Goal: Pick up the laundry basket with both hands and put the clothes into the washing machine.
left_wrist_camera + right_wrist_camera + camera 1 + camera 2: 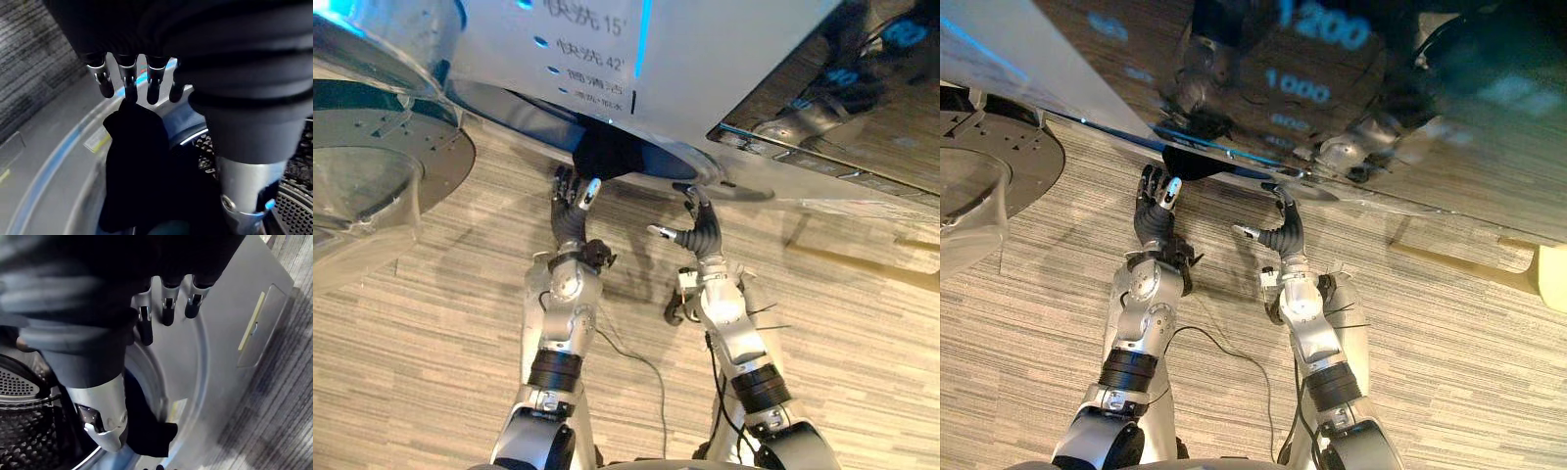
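Observation:
A dark garment [607,155] hangs over the lower rim of the washing machine's round opening [58,161], partly inside the drum [29,421]. My left hand [570,201] reaches up to it, fingers [127,78] straight with their dark tips at the cloth's [137,166] upper edge. My right hand [697,225] is beside the opening to the right, apart from the garment [146,426], with straight fingers [166,308] and the thumb spread. Neither hand holds anything.
The washer's round glass door [372,166] stands swung open at the left. The machine's glossy control panel [587,49] looms overhead. A small flap [261,325] sits low on the front panel. Striped carpet [431,323] lies below.

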Motion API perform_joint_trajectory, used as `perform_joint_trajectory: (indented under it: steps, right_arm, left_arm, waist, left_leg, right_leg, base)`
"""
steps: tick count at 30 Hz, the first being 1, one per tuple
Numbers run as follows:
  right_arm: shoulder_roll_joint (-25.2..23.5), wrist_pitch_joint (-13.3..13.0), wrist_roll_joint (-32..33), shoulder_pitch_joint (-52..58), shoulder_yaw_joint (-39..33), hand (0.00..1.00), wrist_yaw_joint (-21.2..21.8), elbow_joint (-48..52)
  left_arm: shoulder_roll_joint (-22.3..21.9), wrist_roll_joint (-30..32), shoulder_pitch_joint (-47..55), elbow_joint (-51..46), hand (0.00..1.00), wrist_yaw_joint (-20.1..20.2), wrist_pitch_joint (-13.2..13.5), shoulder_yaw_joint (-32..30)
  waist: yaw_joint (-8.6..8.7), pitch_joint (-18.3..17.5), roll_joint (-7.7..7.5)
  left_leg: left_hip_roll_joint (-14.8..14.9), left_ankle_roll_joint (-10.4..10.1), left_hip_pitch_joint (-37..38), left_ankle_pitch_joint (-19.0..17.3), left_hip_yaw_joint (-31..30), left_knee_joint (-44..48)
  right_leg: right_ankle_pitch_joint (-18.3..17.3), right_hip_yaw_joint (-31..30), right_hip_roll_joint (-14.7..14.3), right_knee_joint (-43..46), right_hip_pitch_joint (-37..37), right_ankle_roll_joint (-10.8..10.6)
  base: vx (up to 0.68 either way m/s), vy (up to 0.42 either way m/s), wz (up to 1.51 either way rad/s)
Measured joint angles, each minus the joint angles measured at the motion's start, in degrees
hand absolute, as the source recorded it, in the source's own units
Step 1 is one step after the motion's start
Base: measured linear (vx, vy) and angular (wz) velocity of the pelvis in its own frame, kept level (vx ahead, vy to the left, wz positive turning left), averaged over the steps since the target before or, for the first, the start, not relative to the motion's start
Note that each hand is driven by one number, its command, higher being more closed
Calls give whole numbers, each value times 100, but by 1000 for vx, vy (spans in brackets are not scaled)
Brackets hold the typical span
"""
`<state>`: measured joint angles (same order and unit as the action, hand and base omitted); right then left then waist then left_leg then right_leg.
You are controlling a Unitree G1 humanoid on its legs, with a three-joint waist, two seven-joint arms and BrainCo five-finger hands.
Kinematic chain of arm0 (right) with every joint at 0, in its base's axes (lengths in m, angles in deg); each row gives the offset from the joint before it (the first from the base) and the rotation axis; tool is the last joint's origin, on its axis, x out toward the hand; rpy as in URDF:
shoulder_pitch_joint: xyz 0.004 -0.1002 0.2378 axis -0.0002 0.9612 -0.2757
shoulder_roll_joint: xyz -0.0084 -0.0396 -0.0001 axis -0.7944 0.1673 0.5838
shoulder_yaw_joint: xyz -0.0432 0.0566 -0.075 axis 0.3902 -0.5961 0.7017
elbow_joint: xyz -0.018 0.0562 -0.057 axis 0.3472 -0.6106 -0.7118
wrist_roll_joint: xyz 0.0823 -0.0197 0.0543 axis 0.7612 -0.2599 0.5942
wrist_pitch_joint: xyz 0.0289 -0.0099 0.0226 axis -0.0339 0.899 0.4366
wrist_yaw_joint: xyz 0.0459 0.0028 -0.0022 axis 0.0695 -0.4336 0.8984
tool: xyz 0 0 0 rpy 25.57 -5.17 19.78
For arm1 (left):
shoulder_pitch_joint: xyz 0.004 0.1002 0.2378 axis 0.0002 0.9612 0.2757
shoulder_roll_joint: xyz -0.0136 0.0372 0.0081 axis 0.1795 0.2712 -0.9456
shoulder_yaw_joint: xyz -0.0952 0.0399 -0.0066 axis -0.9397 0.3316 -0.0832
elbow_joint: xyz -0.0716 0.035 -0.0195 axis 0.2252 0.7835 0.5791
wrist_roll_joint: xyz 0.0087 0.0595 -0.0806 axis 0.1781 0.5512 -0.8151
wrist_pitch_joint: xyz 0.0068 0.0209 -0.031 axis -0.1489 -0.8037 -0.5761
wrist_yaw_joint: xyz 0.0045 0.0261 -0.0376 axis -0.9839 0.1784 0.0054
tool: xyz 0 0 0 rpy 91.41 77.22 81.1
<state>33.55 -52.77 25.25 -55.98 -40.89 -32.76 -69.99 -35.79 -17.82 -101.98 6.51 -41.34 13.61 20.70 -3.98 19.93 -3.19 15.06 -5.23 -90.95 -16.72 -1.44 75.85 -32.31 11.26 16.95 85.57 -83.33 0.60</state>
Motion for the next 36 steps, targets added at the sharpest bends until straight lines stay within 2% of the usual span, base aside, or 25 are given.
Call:
perform_joint_trajectory:
  steps: [6, 10, 11, 15, 18, 20, 23, 26, 32, 33, 36]
  right_arm:
    - [5, -23, -123, 29, 0, 0, -3, 0]
    - [20, -26, -160, 54, 9, 0, -22, -1]
    - [40, -28, -166, 67, 11, 0, -36, -3]
    - [41, -45, -204, 87, 16, 0, -157, -17]
    - [43, -50, -203, 85, 16, 0, -207, -38]
    - [41, -64, -198, 21, 30, 0, -276, -163]
    - [46, -67, -183, -29, 84, 0, -297, -318]
    - [97, -67, -101, -44, 181, 0, -300, -375]
    - [126, -62, -76, -321, 182, 0, -304, -583]
    - [133, -62, -60, -375, 184, 0, -303, -597]
    - [156, -63, 15, -607, 168, 0, -306, -732]
  left_arm:
    - [-6, 526, 128, -3, 0, -60, -49, -31]
    - [-137, 1038, 125, -6, 0, -471, -90, -158]
    - [-197, 1195, 123, -7, 0, -675, -87, -182]
    - [-277, 1240, 116, 23, 0, -970, -75, -219]
    - [-338, 875, 9, 505, 0, -1014, 35, -269]
    - [-351, 430, -213, 1102, 0, -984, 34, -255]
    - [-376, 91, -526, 1556, 0, -940, 32, -242]
    - [-377, -64, -858, 1846, 0, -859, 30, -220]
    - [-318, -186, -1523, 2153, 0, -847, 23, -184]
    - [-280, -184, -1654, 2196, 100, -848, 22, -185]
    - [-137, -203, -1970, 2298, 100, -863, 12, -202]
  waist:
    - [-12, -1, 2]
    - [-19, -4, 7]
    - [-20, -6, 11]
    - [-34, -10, 17]
    - [-37, -12, 20]
    - [-28, -12, 21]
    - [-17, -14, 18]
    - [-10, -90, 74]
    - [15, -93, 76]
    - [16, -92, 76]
    - [33, -93, 75]
  left_leg:
    - [-7, 0, 13, 1, 18, -31]
    - [-13, -14, 89, 12, 33, -99]
    - [-14, -15, 143, 12, 32, -135]
    - [-14, -25, 176, 17, 26, -176]
    - [-11, -18, 177, 22, 27, -163]
    - [-7, -8, 176, 28, 29, -143]
    - [-2, -5, 161, 26, 36, -131]
    - [20, -5, 3, 27, 21, -47]
    - [97, 23, -166, 7, 6, 166]
    - [102, 24, -221, 6, -2, 220]
    - [102, 25, -380, 6, -14, 336]
  right_leg:
    - [-3, -2, 11, -11, 0, 7]
    - [-3, 5, 10, -59, 69, 8]
    - [-3, 22, 10, -94, 127, 9]
    - [-3, 52, 7, -141, 172, 9]
    - [-3, 53, 7, -142, 181, 9]
    - [-3, 48, 6, -136, 183, 9]
    - [-2, 31, 3, -117, 157, 10]
    - [7, 12, -21, -53, -7, 23]
    - [10, -48, -79, 127, -195, 28]
    - [10, -66, -84, 176, -253, 28]
    - [21, -88, -84, 294, -417, 49]
  base:
    - [15, -16, 1]
    - [35, -36, 2]
    - [35, -34, 2]
    - [25, -25, 1]
    - [11, -9, 0]
    - [0, 0, 0]
    - [0, 0, 0]
    - [8, -19, -7]
    - [10, -17, -8]
    - [2, -21, -5]
    - [10, -26, -4]
